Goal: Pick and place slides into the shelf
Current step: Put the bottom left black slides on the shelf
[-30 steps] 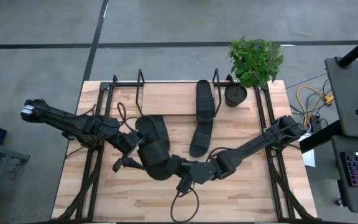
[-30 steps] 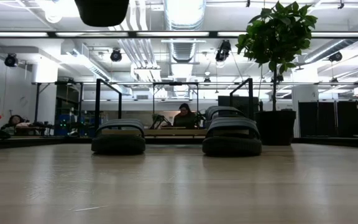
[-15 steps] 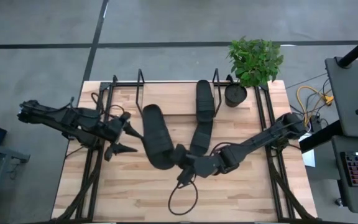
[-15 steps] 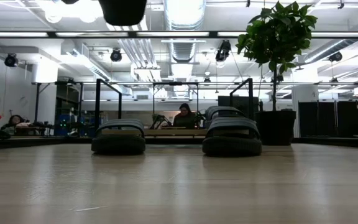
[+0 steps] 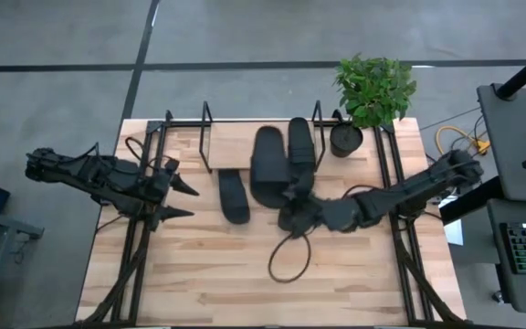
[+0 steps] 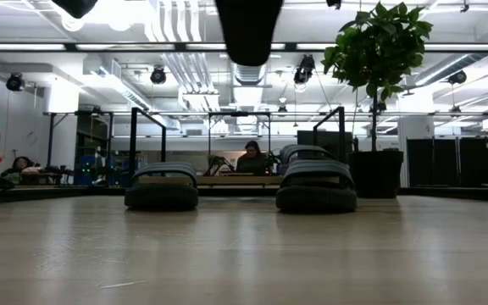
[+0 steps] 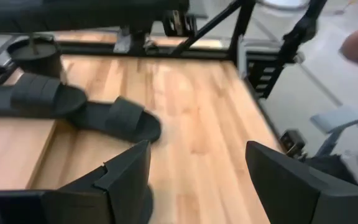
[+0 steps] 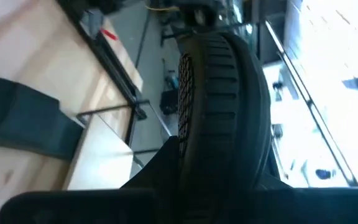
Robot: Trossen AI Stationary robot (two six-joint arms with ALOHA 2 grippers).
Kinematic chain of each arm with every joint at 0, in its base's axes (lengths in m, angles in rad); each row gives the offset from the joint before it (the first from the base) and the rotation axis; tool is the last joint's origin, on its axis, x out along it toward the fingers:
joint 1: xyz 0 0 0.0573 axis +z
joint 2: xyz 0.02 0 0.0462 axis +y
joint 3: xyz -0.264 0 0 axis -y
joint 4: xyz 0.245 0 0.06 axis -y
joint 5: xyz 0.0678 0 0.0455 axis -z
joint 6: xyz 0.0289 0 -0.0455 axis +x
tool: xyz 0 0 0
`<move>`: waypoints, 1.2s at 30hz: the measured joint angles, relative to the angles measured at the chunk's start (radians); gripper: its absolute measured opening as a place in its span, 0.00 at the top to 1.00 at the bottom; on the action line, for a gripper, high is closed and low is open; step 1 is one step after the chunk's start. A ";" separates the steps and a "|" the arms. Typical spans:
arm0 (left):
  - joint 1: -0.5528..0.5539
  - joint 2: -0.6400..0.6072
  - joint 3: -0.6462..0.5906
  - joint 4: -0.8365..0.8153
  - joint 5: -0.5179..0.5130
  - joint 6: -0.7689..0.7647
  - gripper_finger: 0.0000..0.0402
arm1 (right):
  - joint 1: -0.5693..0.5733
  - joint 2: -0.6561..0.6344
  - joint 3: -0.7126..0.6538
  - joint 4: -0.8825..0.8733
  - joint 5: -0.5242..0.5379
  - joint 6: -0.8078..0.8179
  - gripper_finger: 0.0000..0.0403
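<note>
We find the right gripper (image 5: 290,212) clamped on one slide (image 5: 267,166), which it carries above the shelf (image 5: 231,144); in the right wrist view the ribbed sole (image 8: 219,106) stands directly ahead of the closed jaws. The left gripper (image 5: 183,200) stands with jaws spread wide and empty at the left rack, well apart from the work.

Since the earlier frames, the carried slide has travelled from mid-table, where both grippers were at it, to over the shelf board. The left arm has let go and withdrawn. We judge the handover complete and placement imminent.

One slide (image 5: 300,144) already lies on the shelf, just beside the carried one, on the side towards the plant pot (image 5: 345,139). Another slide (image 5: 234,195) lies on the table between the two sets of jaws; a fourth (image 5: 296,196) lies partly hidden under the right gripper.
</note>
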 joint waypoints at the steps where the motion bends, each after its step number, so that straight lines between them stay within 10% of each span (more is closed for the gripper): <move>1: 0.000 0.003 -0.001 -0.009 -0.003 0.005 0.38 | -0.012 -0.019 -0.038 0.026 -0.007 0.011 0.88; 9: 0.000 0.021 -0.001 -0.033 -0.060 0.059 0.38 | -0.180 -0.038 -0.224 0.303 -0.197 0.047 0.88; 36: 0.000 0.087 -0.003 -0.108 -0.058 0.083 0.38 | -0.525 0.152 -0.268 0.253 -0.548 0.155 0.88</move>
